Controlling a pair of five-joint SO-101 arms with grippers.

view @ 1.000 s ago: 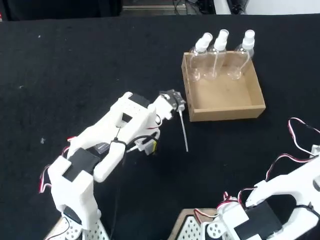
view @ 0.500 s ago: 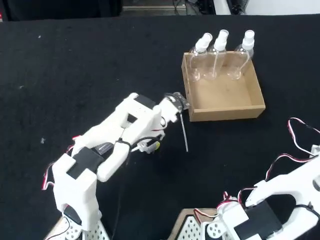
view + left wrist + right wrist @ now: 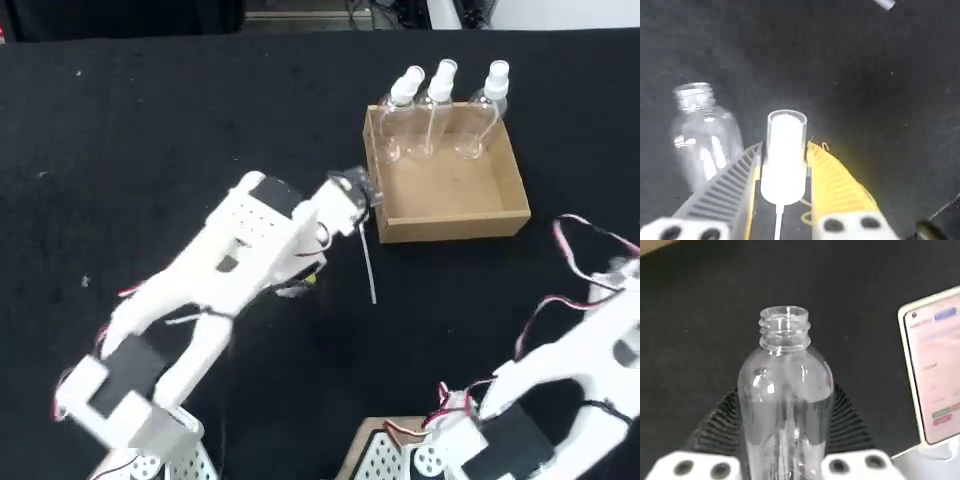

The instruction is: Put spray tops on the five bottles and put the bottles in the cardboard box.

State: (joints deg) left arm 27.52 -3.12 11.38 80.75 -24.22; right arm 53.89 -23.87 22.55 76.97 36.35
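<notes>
My left gripper (image 3: pixel 784 147) is shut on a white spray top (image 3: pixel 785 170), its thin dip tube (image 3: pixel 368 268) hanging down. In the high view this gripper (image 3: pixel 352 192) is just off the left front corner of the cardboard box (image 3: pixel 455 226). A clear bottle with no top (image 3: pixel 702 137) shows on the black table beside the left gripper. My right gripper (image 3: pixel 786 392) is shut on another clear, uncapped bottle (image 3: pixel 785 360), neck pointing away from the wrist. Three bottles with spray tops (image 3: pixel 436 108) stand along the box's back wall.
The front part of the box floor (image 3: pixel 450 190) is bare. A lit phone (image 3: pixel 934 375) stands on a white holder next to the right gripper. The right arm's body and loose wires (image 3: pixel 570 350) are at the table's bottom right corner.
The left arm has closed its gripper on the spray top and lifted it straight up. The right arm has shifted up and left.
</notes>
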